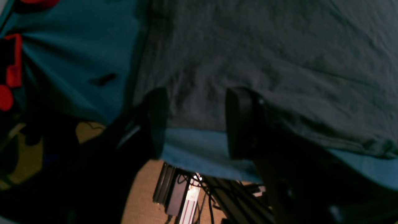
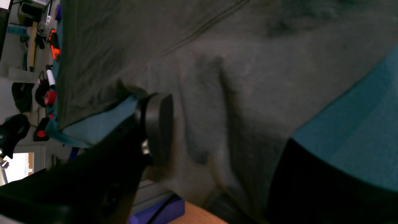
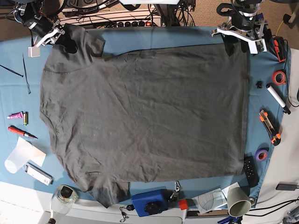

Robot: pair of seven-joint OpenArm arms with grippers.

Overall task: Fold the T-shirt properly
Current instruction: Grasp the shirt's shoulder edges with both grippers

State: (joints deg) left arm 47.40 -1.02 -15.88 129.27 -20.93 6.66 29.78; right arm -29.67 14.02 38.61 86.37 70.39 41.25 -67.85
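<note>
Clutter rings the T-shirt (image 3: 145,116), which lies spread flat across the blue tabletop (image 3: 140,35). On one edge: a red screwdriver (image 3: 19,132), a pink tube (image 3: 15,115) and a glass jar (image 3: 63,196). On the other: a marker (image 3: 277,98), tape rolls (image 3: 279,76), a utility knife (image 3: 269,126). A blue box (image 3: 149,201) and paper cup (image 3: 238,201) sit along the near edge. Both end effectors, left (image 1: 196,123) and right (image 2: 217,130), hover released at the shirt's far corners, jaws open above the cloth's edge without pinching it.
</note>
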